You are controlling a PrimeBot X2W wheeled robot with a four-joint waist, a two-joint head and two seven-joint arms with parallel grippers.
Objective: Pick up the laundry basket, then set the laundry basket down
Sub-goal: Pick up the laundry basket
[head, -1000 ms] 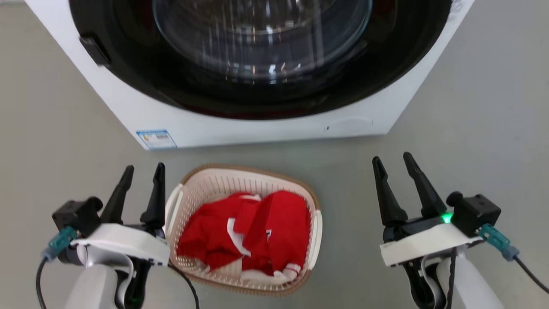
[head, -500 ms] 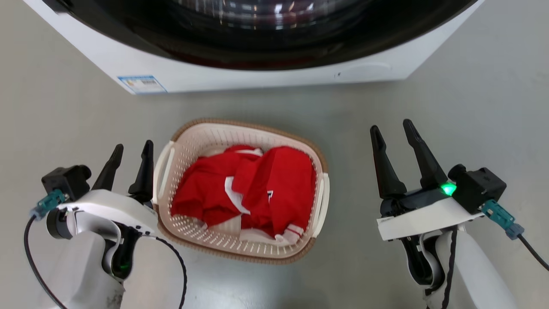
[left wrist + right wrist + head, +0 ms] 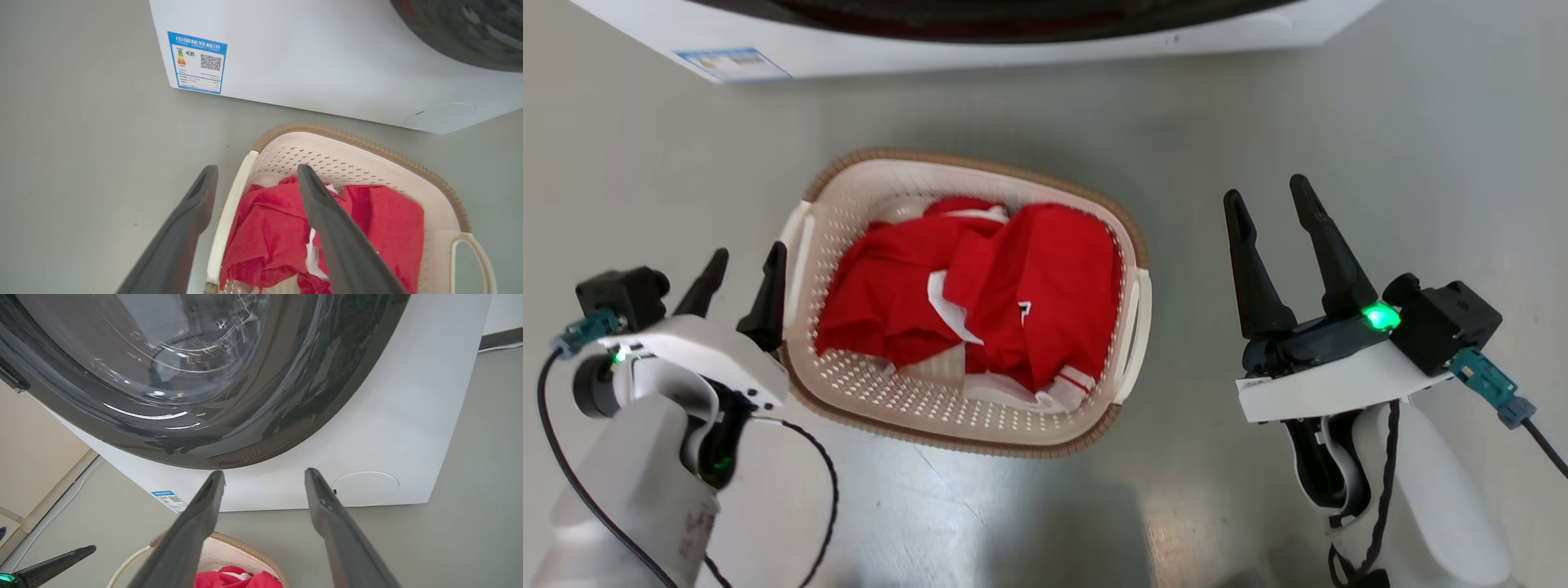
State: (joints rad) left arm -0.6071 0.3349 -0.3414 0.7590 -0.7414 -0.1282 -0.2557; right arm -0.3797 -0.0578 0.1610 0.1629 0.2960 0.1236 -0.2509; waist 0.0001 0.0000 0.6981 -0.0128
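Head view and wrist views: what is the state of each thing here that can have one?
laundry basket: upright on the floor, holding clothes, not gripped.
red clothes: crumpled inside the basket.
left gripper: open, empty, close to the basket's left handle.
right gripper: open, empty, apart from the basket.
washing machine door: appears shut.

Left gripper was wide open – one finger over the grey floor, the other above the red clothing inside the laundry basket, w/ the basket's near white handle between them. Behind the basket – close but apart – sat a white washing machine w/ a blue energy label.
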